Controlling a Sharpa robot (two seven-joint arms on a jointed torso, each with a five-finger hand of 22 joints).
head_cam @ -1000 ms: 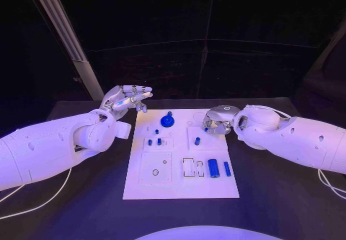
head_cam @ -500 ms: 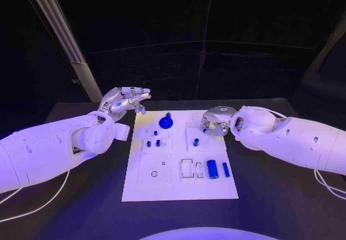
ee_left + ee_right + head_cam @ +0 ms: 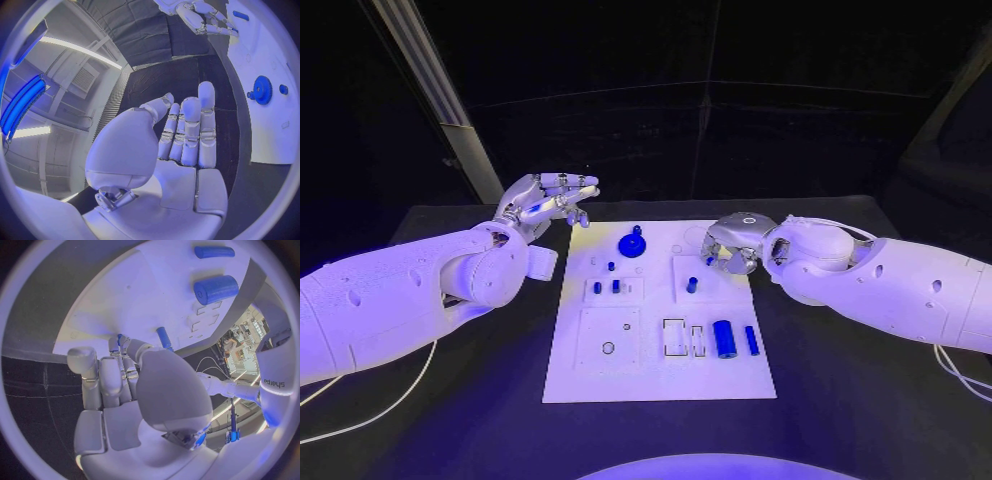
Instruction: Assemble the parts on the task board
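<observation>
Seemingly early on: the task board (image 3: pixel 661 370) lies mid-bench, its gear (image 3: pixel 633 243) and 4 small pegs seated, while the thick cylinder (image 3: pixel 726 338) and slim rod (image 3: pixel 751 340) lie loose. The right robot hand (image 3: pixel 733 245) pinches a small blue part (image 3: pixel 119 339) above the board; the left robot hand (image 3: pixel 548 198) hovers spread, empty, beside the board's far-left corner.

White rounded arms, silver jointed fingers (image 3: pixel 571 186), thin white cables
</observation>
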